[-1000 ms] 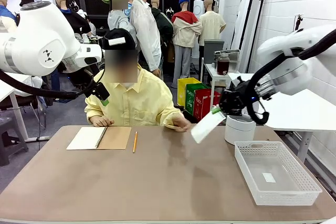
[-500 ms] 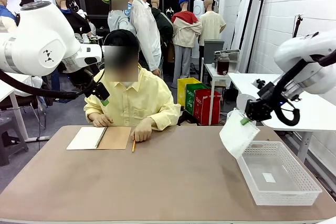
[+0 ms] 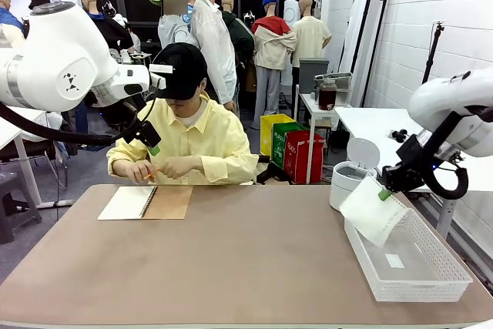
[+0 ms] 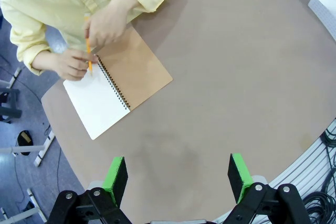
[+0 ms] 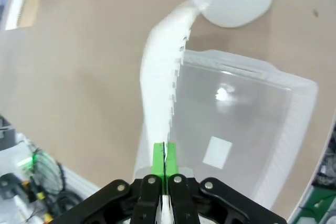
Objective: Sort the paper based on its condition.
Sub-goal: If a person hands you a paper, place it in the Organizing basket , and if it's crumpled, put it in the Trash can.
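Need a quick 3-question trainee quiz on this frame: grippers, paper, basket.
1. True or false: the right gripper is shut on a sheet of paper.
2. The sheet hangs closest to: A) the notebook; B) the white basket; C) the person's hands.
3. Fill in: the left gripper, above the table, has its jaws ____.
Key: 1 true; 2 B; 3 open.

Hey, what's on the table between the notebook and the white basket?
Nothing: in the front view, the stretch of brown tabletop between the notebook and the white basket is bare.
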Action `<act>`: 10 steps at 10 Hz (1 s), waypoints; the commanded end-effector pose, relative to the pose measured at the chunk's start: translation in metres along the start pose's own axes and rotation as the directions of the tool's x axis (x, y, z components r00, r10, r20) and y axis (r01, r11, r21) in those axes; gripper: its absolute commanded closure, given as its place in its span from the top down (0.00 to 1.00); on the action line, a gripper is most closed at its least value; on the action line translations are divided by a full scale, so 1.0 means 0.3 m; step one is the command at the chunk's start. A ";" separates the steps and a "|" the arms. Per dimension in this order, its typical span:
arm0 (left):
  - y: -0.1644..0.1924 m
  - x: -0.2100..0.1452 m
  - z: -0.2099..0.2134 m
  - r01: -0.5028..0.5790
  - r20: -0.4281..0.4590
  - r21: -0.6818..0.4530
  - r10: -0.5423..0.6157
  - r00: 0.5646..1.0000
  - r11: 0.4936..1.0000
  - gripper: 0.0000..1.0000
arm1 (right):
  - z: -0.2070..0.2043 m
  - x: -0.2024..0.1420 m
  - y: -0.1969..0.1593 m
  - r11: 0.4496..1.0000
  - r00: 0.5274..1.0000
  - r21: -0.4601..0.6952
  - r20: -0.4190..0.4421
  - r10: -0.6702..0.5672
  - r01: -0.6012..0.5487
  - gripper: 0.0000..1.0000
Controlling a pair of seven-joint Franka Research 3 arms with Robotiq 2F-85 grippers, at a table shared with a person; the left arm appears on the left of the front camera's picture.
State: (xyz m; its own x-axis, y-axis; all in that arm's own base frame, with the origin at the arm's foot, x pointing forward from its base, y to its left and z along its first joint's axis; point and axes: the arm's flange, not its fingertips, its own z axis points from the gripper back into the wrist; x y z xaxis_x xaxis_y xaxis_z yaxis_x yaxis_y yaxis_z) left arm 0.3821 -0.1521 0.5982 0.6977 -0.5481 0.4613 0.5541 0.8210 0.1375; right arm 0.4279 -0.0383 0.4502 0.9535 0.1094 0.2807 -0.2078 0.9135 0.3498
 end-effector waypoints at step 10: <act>0.006 0.001 0.005 0.001 0.003 0.002 -0.001 1.000 1.000 1.00 | -0.139 -0.176 0.006 0.947 0.957 -0.154 -0.033 -0.290 0.282 0.00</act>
State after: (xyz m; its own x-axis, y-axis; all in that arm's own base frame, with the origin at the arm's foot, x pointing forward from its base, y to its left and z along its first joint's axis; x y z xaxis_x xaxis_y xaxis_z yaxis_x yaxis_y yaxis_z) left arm 0.3821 -0.1521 0.5982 0.6977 -0.5481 0.4613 0.5540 0.8211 0.1376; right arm 0.3958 -0.0343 0.4011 0.9790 -0.1145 0.1687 0.0600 0.9526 0.2982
